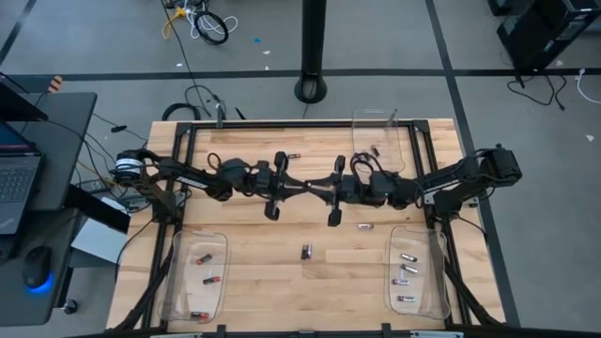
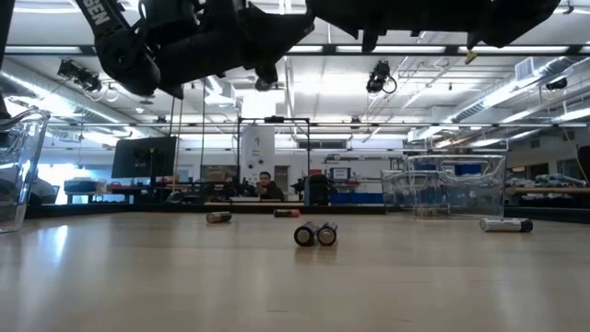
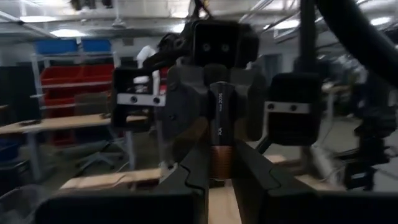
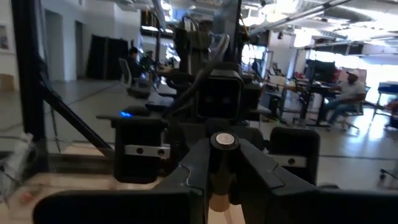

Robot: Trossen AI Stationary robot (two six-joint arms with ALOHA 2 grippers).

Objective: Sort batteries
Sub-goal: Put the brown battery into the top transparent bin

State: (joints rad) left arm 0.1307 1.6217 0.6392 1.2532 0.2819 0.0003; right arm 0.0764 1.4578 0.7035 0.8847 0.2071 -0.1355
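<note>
My two arms meet over the middle of the table, high above it. My left gripper (image 1: 302, 188) (image 3: 221, 167) and my right gripper (image 1: 322, 191) (image 4: 222, 158) point at each other, and both are shut on one black battery with a copper band (image 3: 221, 118) (image 4: 224, 140). Loose batteries lie on the table: a pair side by side (image 1: 306, 251) (image 2: 314, 234), one (image 1: 365, 226) (image 2: 505, 224) nearer the right tray, and one (image 1: 293, 156) toward the far edge. My left gripper pinches the battery's copper-banded end (image 3: 221, 163) between its two fingers, level, coming from the table's left. The fingers lie across the battery, which is lifted clear and sticks up, roughly upright. My right gripper has the battery's other end, whose silvery cap (image 4: 224, 140) faces its camera, between its two fingers. It comes level from the table's right, with the fingers across the battery.
A clear tray (image 1: 197, 272) at the near left holds several dark and red-banded batteries. A clear tray (image 1: 418, 272) at the near right holds several silvery ones. A third clear tray (image 1: 380, 141) stands at the far edge. People sit in the room beyond the table.
</note>
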